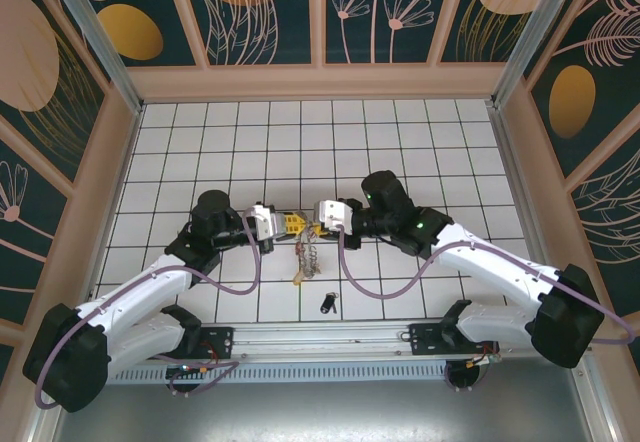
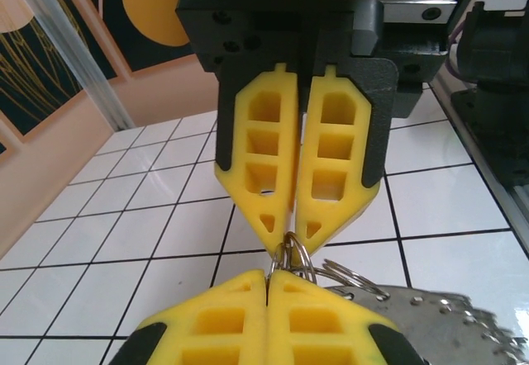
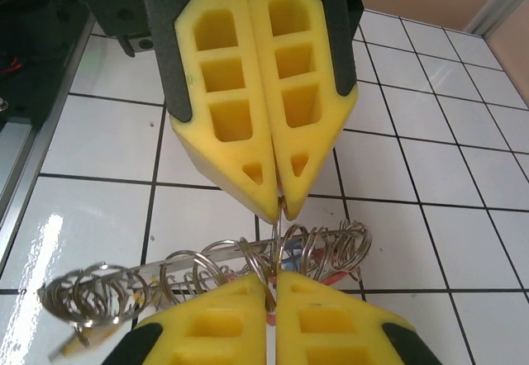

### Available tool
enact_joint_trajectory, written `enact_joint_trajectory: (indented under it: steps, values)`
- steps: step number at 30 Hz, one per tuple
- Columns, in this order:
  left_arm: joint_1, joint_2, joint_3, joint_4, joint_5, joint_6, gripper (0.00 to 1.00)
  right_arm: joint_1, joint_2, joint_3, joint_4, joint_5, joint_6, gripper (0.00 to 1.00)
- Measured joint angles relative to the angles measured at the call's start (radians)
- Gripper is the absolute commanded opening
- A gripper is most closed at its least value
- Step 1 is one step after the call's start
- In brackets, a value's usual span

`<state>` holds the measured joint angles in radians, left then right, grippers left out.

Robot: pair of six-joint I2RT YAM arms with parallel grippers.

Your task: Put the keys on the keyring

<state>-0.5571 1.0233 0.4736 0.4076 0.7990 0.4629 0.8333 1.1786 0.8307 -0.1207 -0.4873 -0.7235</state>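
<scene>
Top external: two grippers tip to tip mid-table, left gripper [image 1: 297, 227] and right gripper [image 1: 313, 229] each pinched shut on the keyring [image 1: 306, 250], its cluster trailing nearward, one dark key [image 1: 328, 303] lying apart, nearer right.

1. Left arm [image 1: 140, 297] and right arm [image 1: 500, 262]: white shells, bulky black joint housings.
2. A mauve cable [image 1: 236, 288] loops along each arm.
3. Left gripper [image 1: 296, 224] and right gripper [image 1: 313, 230]: yellow wedge-shaped fingers [image 3: 194, 154] with rectangular moulded pockets, set in black mounts.
4. A small green light [image 1: 421, 225] glows on the right arm.
</scene>
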Motion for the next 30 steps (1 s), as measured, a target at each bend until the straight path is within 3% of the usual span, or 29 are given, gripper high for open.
enact_joint_trajectory:
  steps: [9,12,30]
  values:
    - [-0.001,-0.005,0.000,0.006,-0.067,-0.038,0.00,0.000,-0.047,-0.032,0.015,0.023,0.028,0.07]
    - [-0.004,-0.005,-0.002,0.011,-0.079,-0.057,0.00,0.000,-0.050,-0.043,0.031,0.022,0.039,0.03]
    - [-0.006,-0.026,-0.029,0.105,-0.070,-0.159,0.00,-0.003,-0.131,-0.110,0.158,0.024,0.111,0.00]
